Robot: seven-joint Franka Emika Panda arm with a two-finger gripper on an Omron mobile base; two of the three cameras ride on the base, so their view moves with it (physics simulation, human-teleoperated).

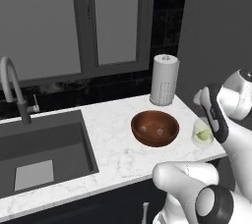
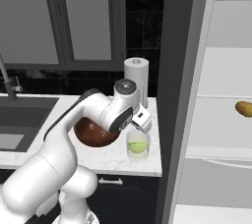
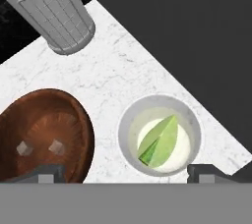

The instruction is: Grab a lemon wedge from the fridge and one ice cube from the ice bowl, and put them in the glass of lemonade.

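The lemon wedge (image 3: 159,143) lies inside the glass of lemonade (image 3: 160,138), just beside the ice bowl (image 3: 43,135) with two cubes, on the marble surface (image 3: 113,78). Above it, the hand (image 3: 123,173) is wide open, holding nothing.

White marble counter (image 1: 113,144) beneath a dark-framed window (image 1: 88,21), black tiled wall (image 1: 167,2).

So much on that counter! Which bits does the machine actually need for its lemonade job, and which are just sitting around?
Needed:
- lemon wedge, already in the glass of lemonade
- ice bowl holding two ice cubes
- fridge, open
- pincer, open above the glass

Just lying about:
- paper-towel roll
- sink and tap
- tan-orange item on a fridge shelf
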